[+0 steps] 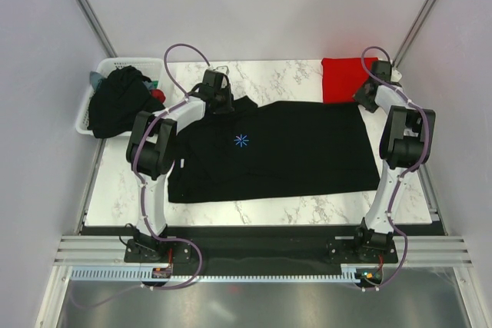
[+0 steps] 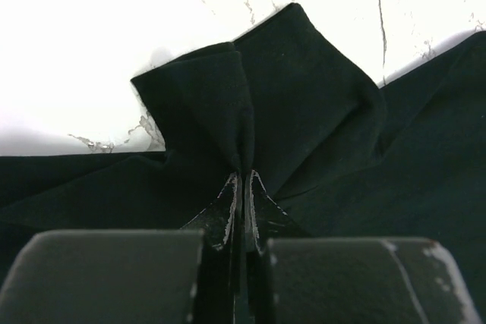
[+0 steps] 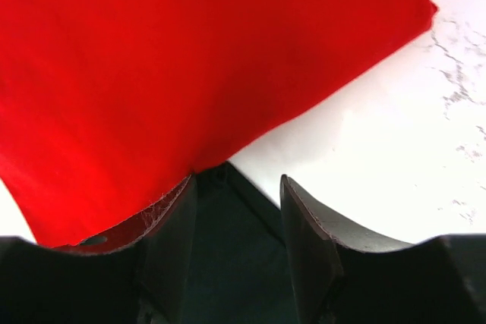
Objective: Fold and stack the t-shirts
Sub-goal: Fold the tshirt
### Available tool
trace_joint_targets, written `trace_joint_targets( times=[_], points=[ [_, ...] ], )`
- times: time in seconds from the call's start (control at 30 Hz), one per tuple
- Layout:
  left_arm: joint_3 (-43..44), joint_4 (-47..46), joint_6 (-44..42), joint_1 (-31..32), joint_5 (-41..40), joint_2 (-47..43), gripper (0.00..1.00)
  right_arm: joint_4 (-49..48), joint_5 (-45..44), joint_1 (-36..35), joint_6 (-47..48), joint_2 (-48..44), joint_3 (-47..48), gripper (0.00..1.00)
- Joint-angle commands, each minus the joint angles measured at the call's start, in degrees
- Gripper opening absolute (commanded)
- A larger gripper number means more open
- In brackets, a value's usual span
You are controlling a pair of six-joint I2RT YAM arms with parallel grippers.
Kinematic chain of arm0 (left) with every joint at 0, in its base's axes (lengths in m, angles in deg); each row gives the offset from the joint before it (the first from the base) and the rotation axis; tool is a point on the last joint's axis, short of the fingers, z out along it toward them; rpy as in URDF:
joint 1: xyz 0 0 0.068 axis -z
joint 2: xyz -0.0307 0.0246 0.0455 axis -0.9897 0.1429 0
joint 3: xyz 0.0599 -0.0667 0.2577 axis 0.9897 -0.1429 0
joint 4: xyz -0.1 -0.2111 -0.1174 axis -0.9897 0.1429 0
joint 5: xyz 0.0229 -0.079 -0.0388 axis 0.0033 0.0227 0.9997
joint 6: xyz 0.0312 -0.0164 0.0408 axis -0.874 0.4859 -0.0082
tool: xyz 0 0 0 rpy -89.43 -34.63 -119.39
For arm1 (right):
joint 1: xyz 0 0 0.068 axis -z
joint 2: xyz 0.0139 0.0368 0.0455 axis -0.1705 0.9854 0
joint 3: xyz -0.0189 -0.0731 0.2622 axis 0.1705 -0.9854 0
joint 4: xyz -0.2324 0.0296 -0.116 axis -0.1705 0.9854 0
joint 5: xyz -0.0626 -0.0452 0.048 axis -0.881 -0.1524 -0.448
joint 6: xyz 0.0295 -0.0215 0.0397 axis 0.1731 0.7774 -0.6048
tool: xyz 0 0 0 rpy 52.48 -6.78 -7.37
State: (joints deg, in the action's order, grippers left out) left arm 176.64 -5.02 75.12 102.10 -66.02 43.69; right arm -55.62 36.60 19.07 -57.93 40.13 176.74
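A black t-shirt (image 1: 292,147) with a light-blue starburst mark (image 1: 241,140) lies spread flat on the marble table (image 1: 269,213). My left gripper (image 1: 217,91) is at its far left corner. In the left wrist view the gripper (image 2: 244,180) is shut on a pinched fold of the black cloth (image 2: 228,104). My right gripper (image 1: 367,96) is at the shirt's far right corner. In the right wrist view it (image 3: 235,186) is open, with a corner of the black shirt (image 3: 228,240) between its fingers. A folded red t-shirt (image 1: 344,78) lies just beyond it and covers the upper left of the right wrist view (image 3: 190,58).
A white slotted basket (image 1: 91,105) stands at the table's left edge, holding a heap of dark t-shirts (image 1: 119,101) with bits of red and teal cloth. Grey walls close in both sides. Bare marble (image 3: 395,134) shows to the right of the red shirt.
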Motion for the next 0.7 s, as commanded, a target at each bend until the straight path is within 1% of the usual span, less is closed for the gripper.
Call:
trace_joint_targets(
  times=[0.0, 0.2, 0.4, 0.57, 0.6, 0.67],
  points=[
    [-0.6, -3.6, 2.3, -0.19, 1.37, -2.38, 0.02, -1.87, 0.46, 0.15, 0.24, 1.96, 3.08, 0.55],
    [-0.78, -3.6, 2.48, -0.28, 1.89, -1.76, 0.02, -3.37, 2.3, 0.15, -1.08, 3.28, 2.82, 0.49],
    [-1.04, -3.69, 2.92, -0.19, 2.16, -1.59, 0.02, -4.95, 2.39, 0.15, -1.52, 1.79, 1.06, 0.45],
    [-1.13, -3.69, 3.01, -0.19, 2.33, -1.33, 0.02, -5.74, 4.76, 0.06, -2.22, 2.31, 1.58, 0.38],
    [-1.13, -3.69, 3.01, -0.19, 2.33, -1.33, 0.02, -5.74, 4.85, 0.06, -2.23, 2.57, 1.67, 0.36],
    [-1.21, -3.69, 2.92, -0.28, 2.16, -1.33, 0.02, -5.83, 4.85, 0.06, -2.23, 3.01, 1.67, 0.27]
  ],
)
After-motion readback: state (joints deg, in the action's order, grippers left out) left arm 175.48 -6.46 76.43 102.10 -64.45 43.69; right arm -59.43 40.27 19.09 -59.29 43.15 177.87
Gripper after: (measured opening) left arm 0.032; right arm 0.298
